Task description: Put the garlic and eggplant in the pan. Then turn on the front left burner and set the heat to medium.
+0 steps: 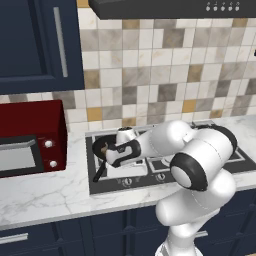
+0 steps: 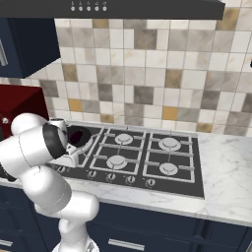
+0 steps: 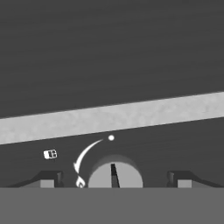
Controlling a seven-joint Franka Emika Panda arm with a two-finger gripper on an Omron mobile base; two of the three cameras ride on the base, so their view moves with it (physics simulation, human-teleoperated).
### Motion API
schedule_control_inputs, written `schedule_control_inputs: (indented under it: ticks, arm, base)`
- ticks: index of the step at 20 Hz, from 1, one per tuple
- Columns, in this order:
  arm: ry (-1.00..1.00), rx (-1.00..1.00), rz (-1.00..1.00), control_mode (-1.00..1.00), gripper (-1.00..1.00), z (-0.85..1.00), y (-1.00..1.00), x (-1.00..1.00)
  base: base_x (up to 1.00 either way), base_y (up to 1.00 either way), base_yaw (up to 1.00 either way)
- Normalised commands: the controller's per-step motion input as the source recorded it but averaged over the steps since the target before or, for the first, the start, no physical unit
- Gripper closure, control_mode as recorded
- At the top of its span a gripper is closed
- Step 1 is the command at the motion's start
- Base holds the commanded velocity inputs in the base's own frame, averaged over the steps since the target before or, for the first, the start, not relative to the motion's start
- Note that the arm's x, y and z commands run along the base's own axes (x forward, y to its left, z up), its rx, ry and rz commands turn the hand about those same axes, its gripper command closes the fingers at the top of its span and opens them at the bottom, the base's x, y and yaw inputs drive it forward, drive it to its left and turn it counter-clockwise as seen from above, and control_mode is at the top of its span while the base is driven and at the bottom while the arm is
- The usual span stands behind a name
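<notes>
We are seeing the claw (image 3: 114, 178) standing wide, its fingertips (image 3: 49, 179) flanking a round stove knob (image 3: 115, 174) whose dark pointer line is pointing up, slightly tilted. The black cooktop (image 2: 189, 183) is sitting in a marble counter (image 1: 45, 197) below a tiled backsplash (image 2: 147, 74), beside a red microwave (image 1: 30, 137). The pan (image 2: 81, 136) is lying just behind the hand, probably on the back left burner; its handle (image 1: 100, 172) is pointing toward the counter's front.
</notes>
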Motion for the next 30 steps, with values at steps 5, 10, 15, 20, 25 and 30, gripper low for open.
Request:
schedule_control_inputs:
  ticks: [5, 10, 15, 20, 25, 30]
  arm:
    - [0.00, 0.00, 0.00, -1.00, -1.00, -0.34, 0.00, -0.08]
    - [0.00, 0.00, 0.00, -1.00, -1.00, -0.17, 0.00, -0.01]
    - [0.00, 0.00, 0.00, -1.00, 1.00, 0.00, 0.00, 0.00]
    - [0.00, 0.00, 0.00, -1.00, 1.00, 0.00, 0.00, 0.00]
    - [0.00, 0.00, 0.00, -1.00, 1.00, 0.00, 0.00, 0.00]
    - [0.00, 0.00, 0.10, -1.00, 1.00, -0.05, 0.00, 0.00]
  base:
    - [0.00, 0.00, 0.00]
    - [0.00, 0.00, 0.00]
    - [0.00, 0.00, 0.00]
    - [0.00, 0.00, 0.00]
    - [0.00, 0.00, 0.00]
    - [0.00, 0.00, 0.00]
